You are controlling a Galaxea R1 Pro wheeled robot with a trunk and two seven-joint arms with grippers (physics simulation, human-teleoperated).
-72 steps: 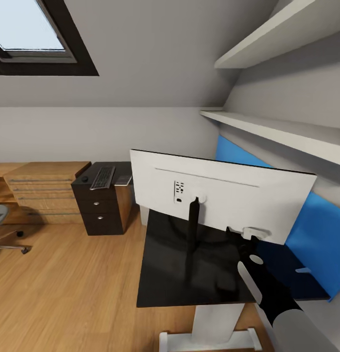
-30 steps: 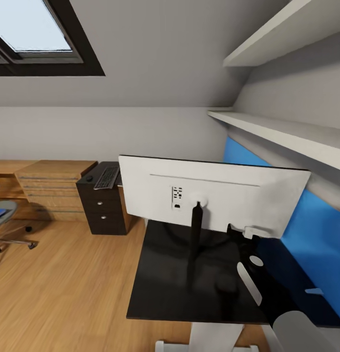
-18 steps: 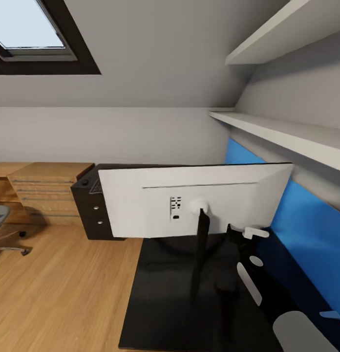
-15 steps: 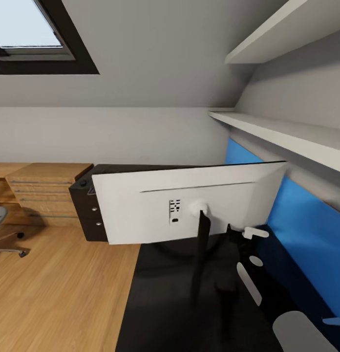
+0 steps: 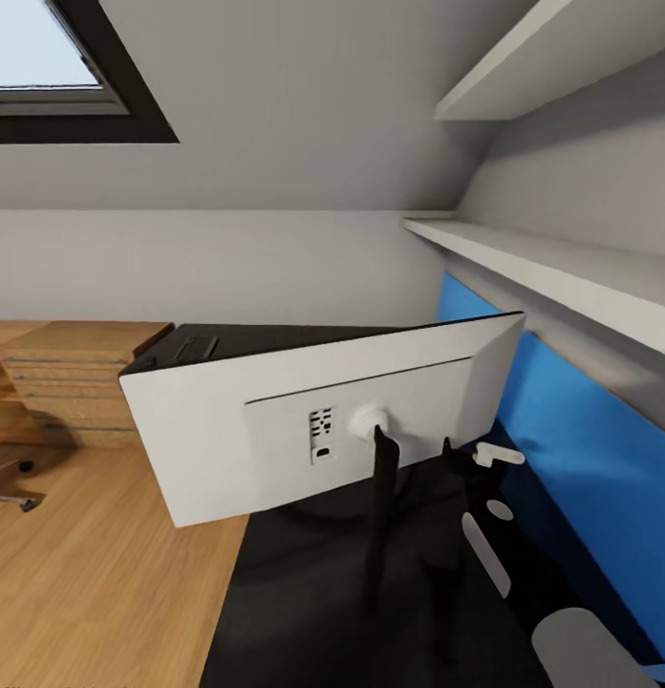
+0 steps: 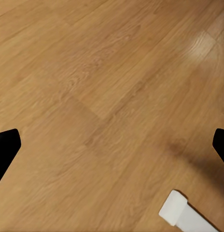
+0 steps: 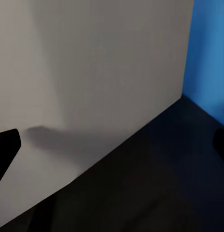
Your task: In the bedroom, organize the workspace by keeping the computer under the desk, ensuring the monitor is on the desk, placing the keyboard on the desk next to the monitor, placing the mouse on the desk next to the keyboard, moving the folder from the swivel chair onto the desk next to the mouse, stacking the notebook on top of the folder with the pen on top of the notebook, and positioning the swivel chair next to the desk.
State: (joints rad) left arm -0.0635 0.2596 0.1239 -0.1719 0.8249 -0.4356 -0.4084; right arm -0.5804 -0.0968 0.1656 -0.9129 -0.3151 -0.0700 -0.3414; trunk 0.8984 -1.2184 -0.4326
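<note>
The monitor (image 5: 275, 430) shows its light grey back and stands on the desk (image 5: 304, 612) on a black foot (image 5: 378, 521). Its panel is slanted, with the left end lower. My right gripper (image 5: 466, 457) hovers just behind the monitor's lower right edge. In the right wrist view the right gripper (image 7: 112, 145) is open, its fingertips far apart, facing the monitor's back (image 7: 92, 72). The keyboard (image 5: 194, 346) lies on the dark drawer cabinet beyond the monitor. My left gripper (image 6: 112, 145) hangs open over the wood floor (image 6: 92, 96). Part of the swivel chair's base (image 5: 10, 483) shows at the left edge.
Light wooden low cabinets (image 5: 70, 377) line the back wall. A blue wall panel (image 5: 571, 430) runs along the desk's right side under two white shelves (image 5: 543, 263). A skylight (image 5: 46, 76) sits top left. The desk's white foot (image 6: 182, 216) rests on the floor.
The monitor has turned and slanted, its left end swinging lower and nearer. The view has moved closer to the desk and rightward. My right arm holds its place in the picture.
</note>
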